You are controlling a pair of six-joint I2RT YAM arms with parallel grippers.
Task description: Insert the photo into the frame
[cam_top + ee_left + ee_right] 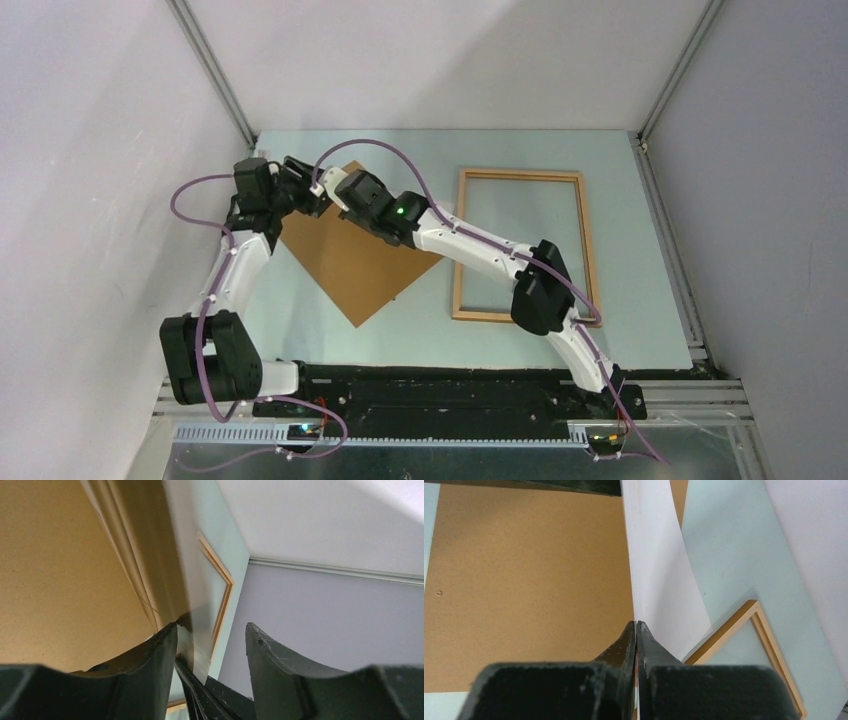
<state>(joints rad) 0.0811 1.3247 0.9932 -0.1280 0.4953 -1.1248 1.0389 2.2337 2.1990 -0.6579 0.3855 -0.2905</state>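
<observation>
- Top view: the frame (460,245) lies flat on the pale-green surface (640,250), with only that surface showing inside its moulding. A brown backing board (350,270) lies just beside it, and both arms meet over the board's far corner.
- Left wrist view: the left gripper (211,627) has its jaws spread around the photo (150,555). The striped print stands on edge close to one jaw, with a gap to the other.
- Right wrist view: the right gripper (636,625) has its jaws pressed together, pinching the photo's white back above the board, outside the frame.
</observation>
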